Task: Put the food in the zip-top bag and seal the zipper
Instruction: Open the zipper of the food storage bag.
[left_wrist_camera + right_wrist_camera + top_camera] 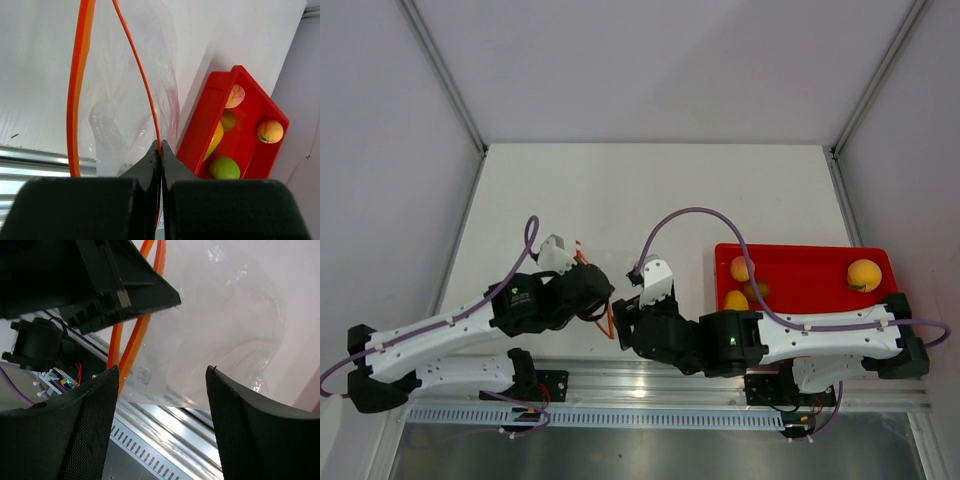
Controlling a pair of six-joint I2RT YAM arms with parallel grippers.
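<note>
Left gripper (160, 155) pinches the zipper (74, 100); right gripper (162, 410) gapes wide facing the zip-top bag (215, 325), red tray (200, 120) of food (224, 167) beside

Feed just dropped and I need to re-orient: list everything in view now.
zip-top bag: one, clear, held up at the table's near middle, mouth parted
zipper: one, orange, along the bag's mouth
toy fruits: five visible, all in the tray: peach, green apple, orange, yellow mango, yellow-green fruit
red tray: one, red, on the table's right
table: one, white
left gripper: one, black, shut on the zipper
right gripper: one, black, open, facing the bag
</note>
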